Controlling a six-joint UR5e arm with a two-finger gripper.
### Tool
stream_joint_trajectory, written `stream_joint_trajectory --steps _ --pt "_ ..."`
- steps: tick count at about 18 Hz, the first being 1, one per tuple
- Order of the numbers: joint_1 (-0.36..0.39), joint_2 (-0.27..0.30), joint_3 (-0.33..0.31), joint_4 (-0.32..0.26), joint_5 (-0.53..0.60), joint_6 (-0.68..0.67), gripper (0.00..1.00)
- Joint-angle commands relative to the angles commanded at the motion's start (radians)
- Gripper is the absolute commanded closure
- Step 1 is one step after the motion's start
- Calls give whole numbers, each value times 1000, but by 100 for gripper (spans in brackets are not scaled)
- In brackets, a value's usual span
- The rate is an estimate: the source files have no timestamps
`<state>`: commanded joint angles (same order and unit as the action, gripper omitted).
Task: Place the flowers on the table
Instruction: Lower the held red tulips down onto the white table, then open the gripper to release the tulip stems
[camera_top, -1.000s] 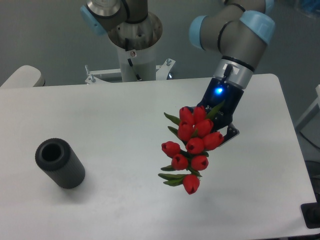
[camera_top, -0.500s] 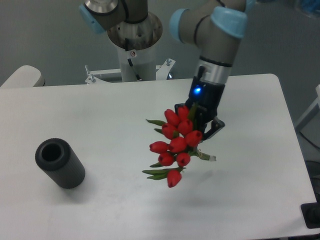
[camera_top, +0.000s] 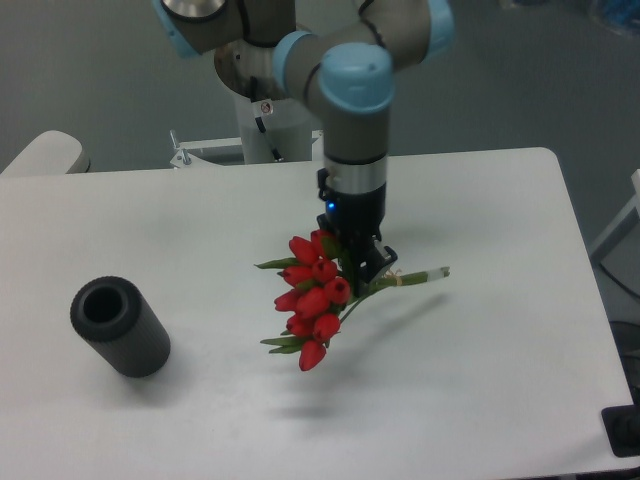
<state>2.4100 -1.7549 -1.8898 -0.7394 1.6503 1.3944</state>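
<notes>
The only container I can see is the dark grey ribbed cylinder (camera_top: 120, 327), standing out at about 9 o'clock from the middle of the tabletop (camera_top: 500, 380), upright so its open mouth faces up toward me. Its bore reads as plain dark; I cannot make out anything inside it.

My arm comes in from the white base column (camera_top: 268, 110) at 12 o'clock, with the wrist turned straight down over the middle of the tabletop and a blue light glowing on the wrist housing. The gripper (camera_top: 357, 268) points downward, and I see its fingers closed on the flowers (camera_top: 312, 298), gripping them around the stems just behind the heads. The red tulip heads bunch together and droop toward 7 o'clock from the gripper, with a few green leaves sticking out at the left and lower edge. The stems run out the other way, toward 3 o'clock, nearly level, and a pale band wraps them just beside the gripper. The bunch is held above the tabletop: a soft shadow lies on the white surface below and to the right of it, apart from the flowers themselves. The lowest bloom hangs clear of the surface.

The cylinder sits well apart from the bunch, with open white surface between them. A pale rounded object (camera_top: 45, 152) shows at the far left edge, around 10 o'clock, beyond the tabletop, and a dark block (camera_top: 622, 432) sits at the lower right corner.
</notes>
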Motion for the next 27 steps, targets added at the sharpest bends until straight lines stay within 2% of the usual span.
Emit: stream_joint_trajectory --steps 6,15,16,18,20,23,27 --pt "-31 -23 -61 -3 45 -8 70" --pt "-80 -83 -75 -2 43 -8 67" --pt "-80 -92 -74 0 42 -8 60" --pt "-80 -101 -69 2 40 1 38" --pt "-74 -107 -54 3 39 8 11" --pt "-66 -120 1 2 34 9 1" --pt "-23 -132 101 -3 10 11 1"
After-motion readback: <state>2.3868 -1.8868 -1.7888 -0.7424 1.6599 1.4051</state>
